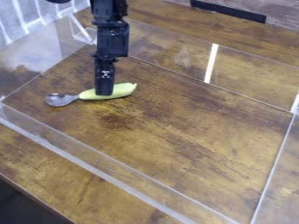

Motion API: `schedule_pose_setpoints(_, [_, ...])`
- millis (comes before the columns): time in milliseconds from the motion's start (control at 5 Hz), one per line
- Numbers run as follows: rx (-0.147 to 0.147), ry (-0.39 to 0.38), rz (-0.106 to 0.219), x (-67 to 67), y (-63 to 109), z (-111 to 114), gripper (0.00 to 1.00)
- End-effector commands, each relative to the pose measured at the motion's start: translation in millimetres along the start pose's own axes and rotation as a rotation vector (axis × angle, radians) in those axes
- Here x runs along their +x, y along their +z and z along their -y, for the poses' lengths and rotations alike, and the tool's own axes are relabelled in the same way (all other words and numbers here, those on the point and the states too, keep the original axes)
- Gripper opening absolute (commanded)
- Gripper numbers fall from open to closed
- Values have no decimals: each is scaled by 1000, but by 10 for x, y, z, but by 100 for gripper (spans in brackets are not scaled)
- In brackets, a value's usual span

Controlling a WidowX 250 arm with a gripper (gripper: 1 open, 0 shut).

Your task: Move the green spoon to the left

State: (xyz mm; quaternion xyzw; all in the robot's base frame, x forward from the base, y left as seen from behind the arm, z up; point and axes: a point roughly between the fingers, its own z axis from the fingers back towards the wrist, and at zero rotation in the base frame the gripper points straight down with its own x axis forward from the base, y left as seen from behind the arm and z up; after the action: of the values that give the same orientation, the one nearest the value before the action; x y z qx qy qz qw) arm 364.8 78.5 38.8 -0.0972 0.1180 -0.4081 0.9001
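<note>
The green spoon point(117, 91) lies flat on the wooden table inside a clear-walled tray, its yellow-green handle pointing right and its silver bowl point(59, 100) to the left. My gripper point(105, 87) points steeply down onto the middle of the handle, its black fingertips point(104, 88) low on it and hiding part of it. The fingers are seen as one narrow dark shape, so the gap between them does not show, nor whether they clamp the handle.
The clear acrylic tray has a low front wall point(140, 184), a left wall point(47, 66) and a right wall point(281, 149). Bare wood point(198, 122) stretches to the right of the spoon. A dark object point(233, 9) sits at the far edge.
</note>
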Motion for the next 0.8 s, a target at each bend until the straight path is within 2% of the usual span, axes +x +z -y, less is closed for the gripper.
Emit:
schedule_pose_setpoints(0, [43,-5,34,63,109,24,100])
schedule_pose_setpoints(400, [18,17,45,13,52,67,100])
schedule_pose_setpoints(600, [7,26,49,40,60,49,100])
